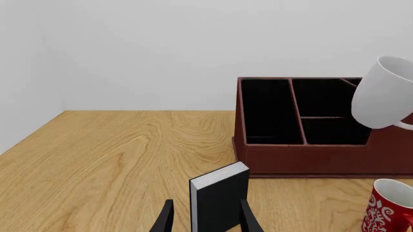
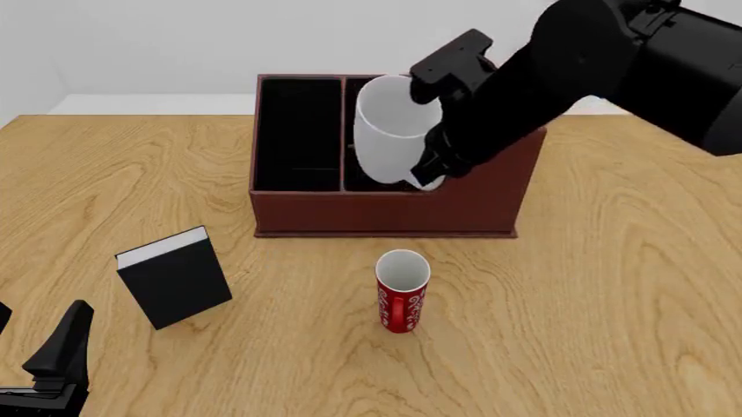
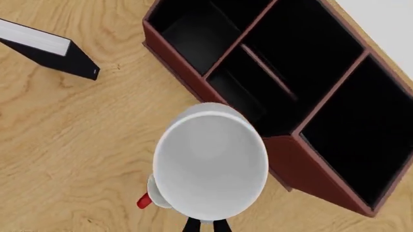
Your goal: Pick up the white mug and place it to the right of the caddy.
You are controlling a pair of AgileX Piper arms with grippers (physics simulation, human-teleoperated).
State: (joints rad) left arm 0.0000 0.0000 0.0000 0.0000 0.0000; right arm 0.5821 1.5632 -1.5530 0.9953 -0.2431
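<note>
- The white mug [image 2: 392, 130] is up in the air, off the table. It hangs over the caddy [image 2: 383, 213], above its middle part, and it leans a bit to one side.
- The right gripper [image 2: 432, 165] is closed on the mug, down by its handle side. In the right wrist view the mug's open mouth fills the middle and the fingers [image 3: 205, 225] just peek out under it.
- The caddy is a big brown box with black spaces inside. It sits at the back of the table [image 2: 603, 287].
- The red mug [image 2: 401, 291] stands in front of the caddy, a little way off. It is not the one to move.
- A black book [image 2: 174, 278] stands on the left side of the table, well apart from the caddy.
- The left gripper [image 2: 52, 369] waits low at the near left. Its fingers are spread apart and hold nothing. The book is just ahead of them.
- So the picking up is done. I think the mug must now go over to the right of the caddy, come down on the bare wood there, and be let go.
</note>
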